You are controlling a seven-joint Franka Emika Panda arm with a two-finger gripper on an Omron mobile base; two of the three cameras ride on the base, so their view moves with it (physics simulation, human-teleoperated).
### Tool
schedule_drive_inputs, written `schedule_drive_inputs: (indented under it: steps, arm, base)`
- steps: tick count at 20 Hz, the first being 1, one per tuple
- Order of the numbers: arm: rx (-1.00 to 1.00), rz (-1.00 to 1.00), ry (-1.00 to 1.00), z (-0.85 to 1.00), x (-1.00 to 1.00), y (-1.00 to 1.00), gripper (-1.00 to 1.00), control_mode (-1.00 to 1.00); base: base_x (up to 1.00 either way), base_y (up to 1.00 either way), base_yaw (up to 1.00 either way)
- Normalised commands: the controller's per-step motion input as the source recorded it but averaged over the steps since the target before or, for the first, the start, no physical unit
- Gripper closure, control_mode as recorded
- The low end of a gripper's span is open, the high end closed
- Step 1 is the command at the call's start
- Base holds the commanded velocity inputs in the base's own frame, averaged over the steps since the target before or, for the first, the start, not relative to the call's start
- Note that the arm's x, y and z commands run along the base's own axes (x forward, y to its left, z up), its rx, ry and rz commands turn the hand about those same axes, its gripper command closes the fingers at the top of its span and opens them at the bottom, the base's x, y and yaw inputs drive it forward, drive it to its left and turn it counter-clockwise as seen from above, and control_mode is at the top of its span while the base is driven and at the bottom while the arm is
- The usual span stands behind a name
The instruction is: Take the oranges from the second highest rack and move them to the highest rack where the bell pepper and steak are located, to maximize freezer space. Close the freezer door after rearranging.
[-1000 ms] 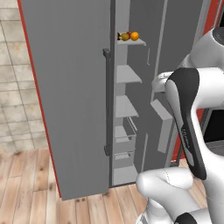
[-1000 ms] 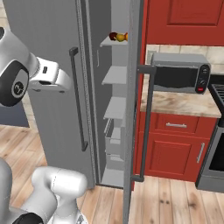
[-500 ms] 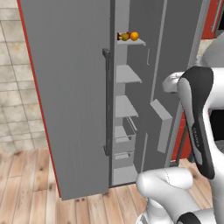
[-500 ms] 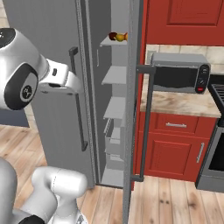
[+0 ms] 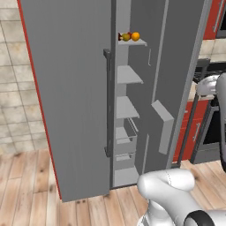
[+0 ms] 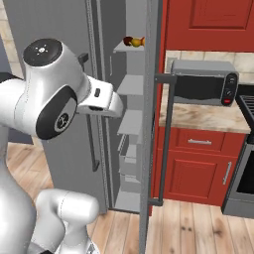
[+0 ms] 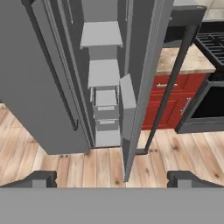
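1. Oranges sit beside the pepper on the top rack.
2. Tool released, empty, well off the freezer.
3. Closing step, I judge: next, push the door shut.

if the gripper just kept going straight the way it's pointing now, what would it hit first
Probably the drawers inside the open freezer, centred ahead of the open gripper; depth is unclear, so possibly the wooden floor below it.
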Motion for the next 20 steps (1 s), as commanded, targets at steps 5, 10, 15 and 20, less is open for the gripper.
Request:
schedule_drive_inputs:
  steps: [5,10,15,20]
  arm:
    - [0.21,0.03,0.0,0.0,-0.06,-0.59,-1.0,-1.0]
    - [0.03,0.0,0.0,0.0,0.0,-0.3,1.0,-1.0]
    - [0.02,0.0,0.0,0.0,0.0,-0.57,1.0,-1.0]
    - [0.09,0.06,0.04,-0.08,0.31,-0.85,1.0,-1.0]
  base:
    - [0.0,0.0,0.0]
    - [0.0,0.0,0.0]
    - [0.0,0.0,0.0]
    - [0.0,0.0,0.0]
